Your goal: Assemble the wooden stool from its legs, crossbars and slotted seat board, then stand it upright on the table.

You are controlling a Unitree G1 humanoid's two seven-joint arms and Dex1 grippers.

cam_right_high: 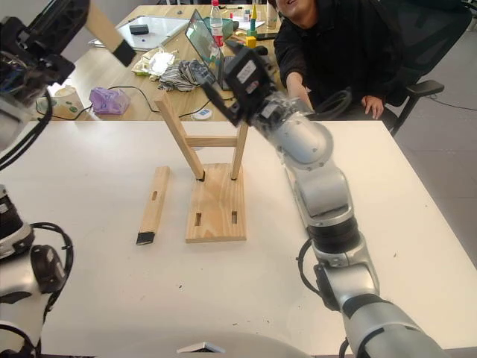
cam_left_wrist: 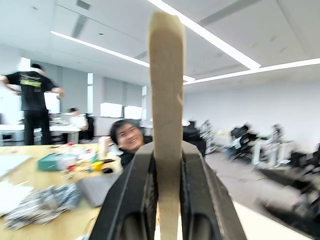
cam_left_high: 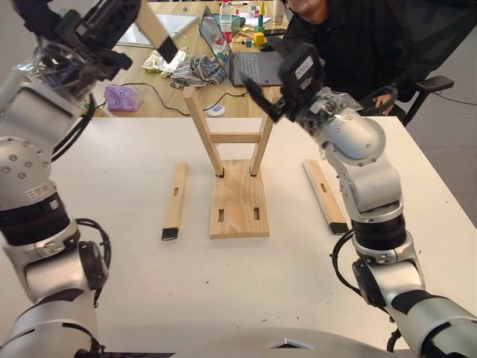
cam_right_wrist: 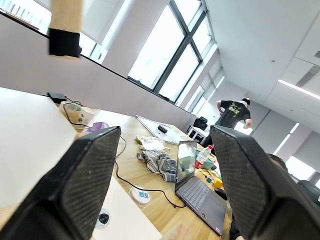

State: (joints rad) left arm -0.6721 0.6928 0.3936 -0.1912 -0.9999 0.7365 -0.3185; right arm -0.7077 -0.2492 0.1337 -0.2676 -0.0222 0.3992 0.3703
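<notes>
On the wooden desk (cam_left_high: 153, 106) at twelve o'clock stands an open laptop (cam_left_high: 250, 63). A striped cloth (cam_left_high: 197, 72) lies at its nine o'clock, a purple pouch (cam_left_high: 123, 97) farther toward eight.

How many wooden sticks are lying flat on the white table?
2. The left stick lies left of the seat board, the right stick lies right of it. A third stick is held up in the left gripper, not on the table. None seems hidden.

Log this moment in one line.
left hand: shut on loose crossbar, raised | right hand: open, beside standing legs | seat board: flat, legs slotted, crossbar between
</notes>
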